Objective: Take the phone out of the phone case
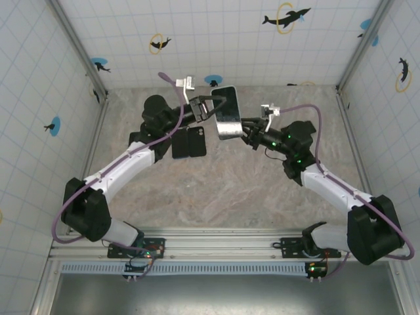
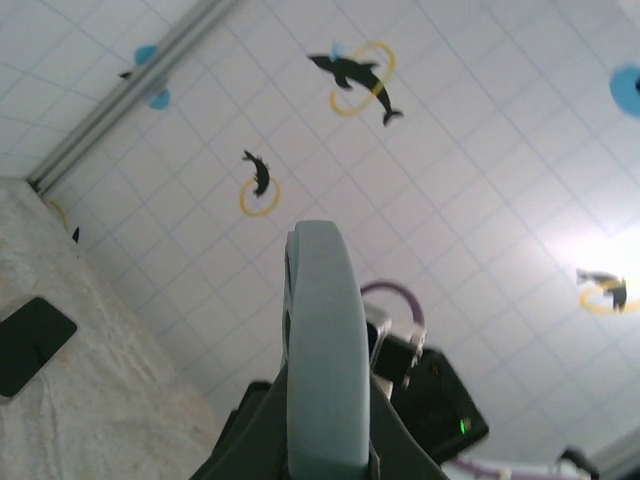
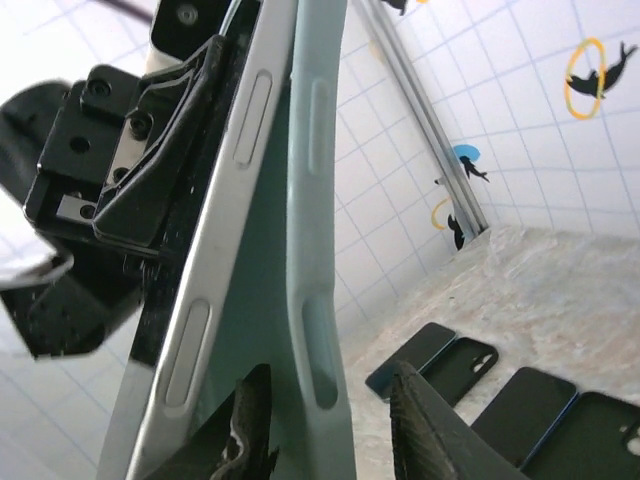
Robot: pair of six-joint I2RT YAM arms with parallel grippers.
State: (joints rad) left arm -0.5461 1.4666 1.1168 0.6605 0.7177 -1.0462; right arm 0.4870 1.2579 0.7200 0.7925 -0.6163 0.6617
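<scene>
The phone [image 1: 228, 113] hangs in the air at the back middle of the table, its black glass facing up. My left gripper [image 1: 211, 105] is shut on its left side. In the left wrist view the pale green phone case [image 2: 325, 350] runs edge-on between that gripper's [image 2: 328, 400] fingers. My right gripper [image 1: 244, 130] is at the phone's lower right corner. In the right wrist view the case edge [image 3: 310, 200] is peeled away from the silver phone frame [image 3: 225, 230]. The right gripper [image 3: 330, 375] stands open around that edge, with a gap beside one finger [image 3: 430, 430].
Black phones and cases [image 1: 189, 142] lie flat on the marble table below the held phone, seen again as a black phone [image 3: 415, 357] and a black case [image 3: 465, 365]. Another black phone [image 2: 30, 345] lies on the table. Tiled walls close in the back and sides.
</scene>
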